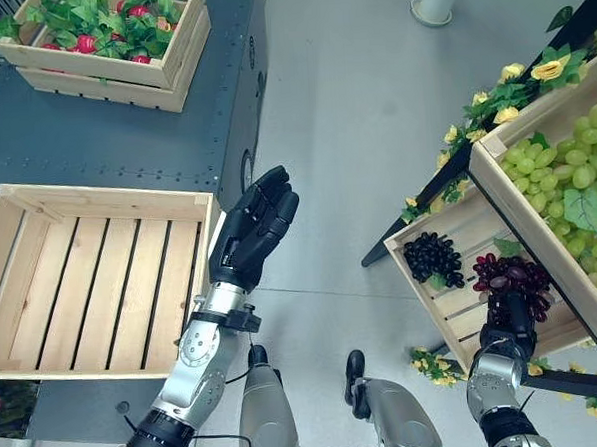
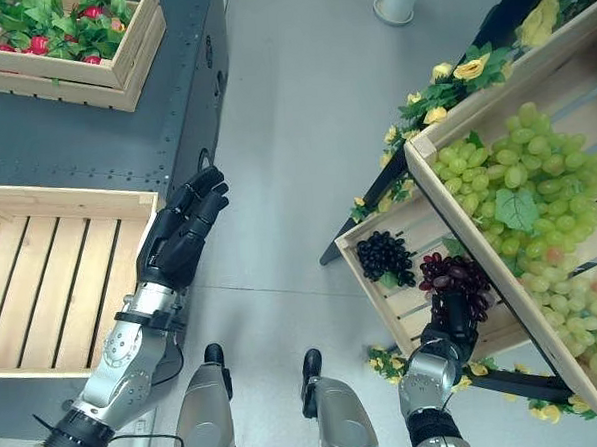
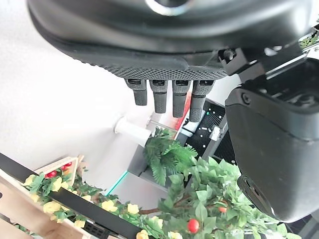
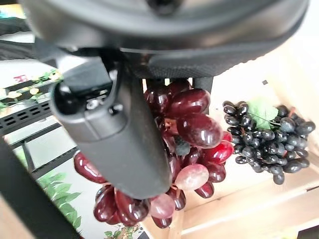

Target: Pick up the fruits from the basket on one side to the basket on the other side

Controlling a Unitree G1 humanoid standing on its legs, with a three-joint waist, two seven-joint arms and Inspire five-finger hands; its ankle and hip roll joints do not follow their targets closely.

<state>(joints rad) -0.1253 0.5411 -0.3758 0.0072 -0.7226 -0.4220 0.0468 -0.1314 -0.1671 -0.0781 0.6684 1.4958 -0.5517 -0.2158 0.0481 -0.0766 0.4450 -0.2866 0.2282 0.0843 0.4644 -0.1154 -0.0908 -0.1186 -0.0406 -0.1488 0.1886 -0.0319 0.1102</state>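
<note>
The red grape bunch (image 4: 189,144) is clasped by the right robot hand (image 1: 511,322) for lifting from its crate (image 1: 453,305), while the left robot hand (image 1: 254,226) is held relaxed, fingers straight.

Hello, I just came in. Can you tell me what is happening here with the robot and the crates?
The robot is moving fruit between wooden crates. Its right hand is closed around a bunch of red grapes in the lower crate on its right, next to a bunch of black grapes. Its left hand hovers open over the floor beside the empty slatted crate on its left. No fruit lies in that crate yet.
</note>
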